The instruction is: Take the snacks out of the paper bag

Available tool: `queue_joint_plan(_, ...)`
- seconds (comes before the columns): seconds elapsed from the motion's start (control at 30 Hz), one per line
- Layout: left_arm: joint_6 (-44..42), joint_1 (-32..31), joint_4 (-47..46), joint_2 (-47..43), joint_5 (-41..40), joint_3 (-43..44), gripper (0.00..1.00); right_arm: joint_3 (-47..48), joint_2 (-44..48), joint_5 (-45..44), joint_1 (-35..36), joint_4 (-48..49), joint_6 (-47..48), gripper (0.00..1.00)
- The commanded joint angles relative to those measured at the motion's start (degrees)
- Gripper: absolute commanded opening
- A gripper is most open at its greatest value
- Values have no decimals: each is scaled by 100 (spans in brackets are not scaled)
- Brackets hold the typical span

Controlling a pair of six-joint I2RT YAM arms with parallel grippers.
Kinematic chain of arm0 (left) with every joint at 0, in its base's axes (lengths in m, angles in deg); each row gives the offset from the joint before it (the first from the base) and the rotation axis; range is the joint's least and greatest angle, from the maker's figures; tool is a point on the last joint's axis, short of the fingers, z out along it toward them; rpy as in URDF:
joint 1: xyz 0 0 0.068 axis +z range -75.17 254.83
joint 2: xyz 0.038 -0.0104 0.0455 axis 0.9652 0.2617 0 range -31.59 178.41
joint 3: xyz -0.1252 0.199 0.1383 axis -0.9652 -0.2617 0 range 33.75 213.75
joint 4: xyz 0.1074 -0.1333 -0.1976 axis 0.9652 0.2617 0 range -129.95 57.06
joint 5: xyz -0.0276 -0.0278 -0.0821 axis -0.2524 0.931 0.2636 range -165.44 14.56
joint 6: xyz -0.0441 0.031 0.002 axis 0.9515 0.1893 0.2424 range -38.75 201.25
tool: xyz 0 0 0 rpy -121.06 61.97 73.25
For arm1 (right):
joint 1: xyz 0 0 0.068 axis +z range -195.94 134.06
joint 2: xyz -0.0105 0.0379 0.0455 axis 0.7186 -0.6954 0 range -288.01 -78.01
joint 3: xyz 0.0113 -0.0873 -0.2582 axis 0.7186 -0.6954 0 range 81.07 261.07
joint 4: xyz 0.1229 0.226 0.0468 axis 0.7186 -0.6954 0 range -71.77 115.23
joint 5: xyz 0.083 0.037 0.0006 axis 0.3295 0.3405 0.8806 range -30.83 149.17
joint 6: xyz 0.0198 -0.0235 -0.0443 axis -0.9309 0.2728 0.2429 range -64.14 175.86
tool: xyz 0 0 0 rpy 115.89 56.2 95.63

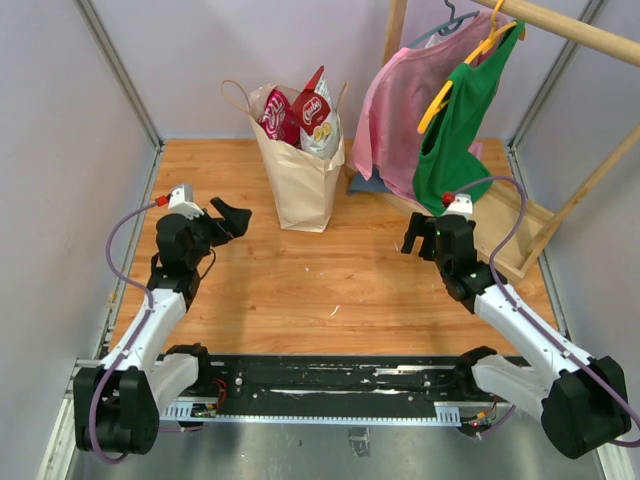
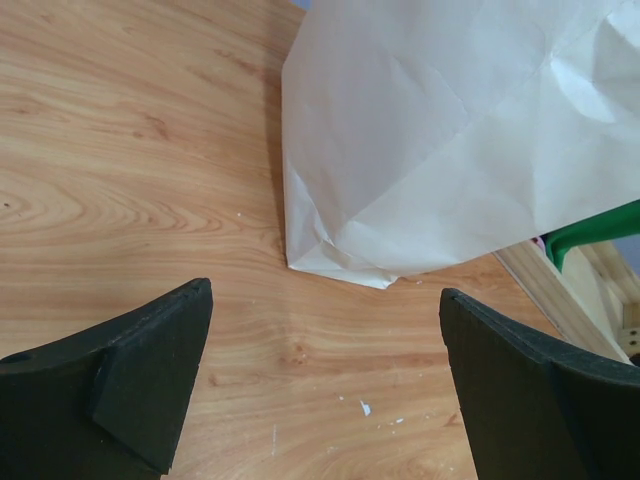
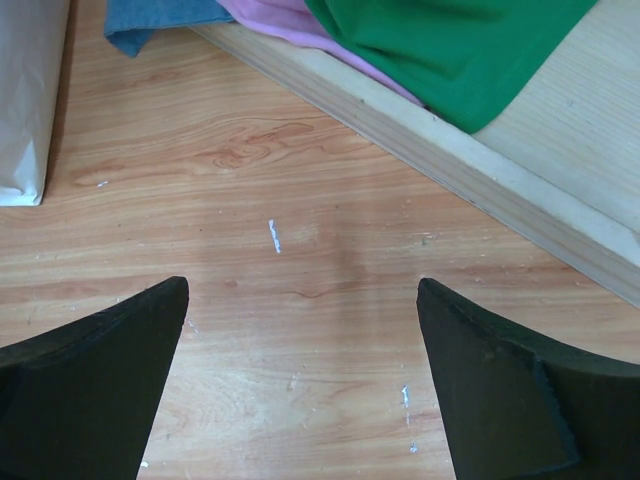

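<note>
From above only, snacks [image 1: 300,118] top paper bag [image 1: 300,190].

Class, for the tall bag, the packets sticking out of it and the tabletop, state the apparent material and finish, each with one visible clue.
Paper bag: matte tan kraft paper, by its sharp creases. Snacks: glossy printed film, probably plastic or foil laminate, given the sheen and crinkles. Tabletop: smooth wood-grain surface; solid wood or laminate cannot be told.
</note>
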Motion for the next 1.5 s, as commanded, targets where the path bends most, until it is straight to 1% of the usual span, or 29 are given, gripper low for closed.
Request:
queue_joint_plan(0.0,89,16,-141,-167,22,-23,100,149,4,-410,-79,-149,-67,98)
queue_joint_plan(0.13,175,18,-185,-257,156,-111,100,36,16,-340,-79,-48,-200,98)
queue_joint_plan(0.23,228,18,-212,-342,247,-167,100,37,99,-184,-79,-31,-134,98)
queue_joint_plan(0.5,340,13,-250,-602,548,-51,100,-35,324,402,-77,7,0,98)
queue_joint_plan(0.53,314,-6,-341,-631,677,0,100,-43,376,461,-71,-19,14,98)
queue_joint_plan(0.57,195,-189,-329,-637,683,121,100,-76,414,500,-66,-13,17,98)
queue_joint_plan(0.6,-22,-453,-115,-609,408,381,100,-111,443,530,-58,12,5,98)
queue_joint_plan(0.67,-627,-1264,426,-444,-599,975,100,-145,462,606,-46,83,-11,99)
queue_joint_plan(0.73,-919,-1706,619,-107,-1326,1460,100,-122,423,667,-15,136,-26,99)
queue_joint_plan(0.83,-895,-1748,672,396,-1787,2087,100,16,356,725,79,30,-29,98)
queue_joint_plan(0.97,-1109,-1744,649,1064,-2439,2895,100,82,487,672,181,-207,36,98)
queue_joint_plan(1.0,-1163,-1748,637,1221,-2478,3171,100,56,559,658,184,-237,48,98)
queue_joint_plan(1.07,-1261,-1761,580,1457,-2226,3609,100,-5,708,605,185,-290,82,99)
queue_joint_plan(1.17,-1583,-2001,505,1756,-2017,4207,100,-84,854,519,180,-350,106,99)
queue_joint_plan(1.23,-1653,-2089,762,2075,-1808,4751,100,-118,888,511,189,-344,108,99)
queue_joint_plan(1.3,-1667,-2122,1000,2409,-1404,5239,100,-115,883,553,185,-352,105,98)
queue_joint_plan(1.4,-1647,-2204,992,2716,-932,5553,100,-137,879,581,185,-356,104,98)
queue_joint_plan(1.47,-1658,-2271,975,2946,-830,5719,100,-169,889,566,185,-365,104,98)
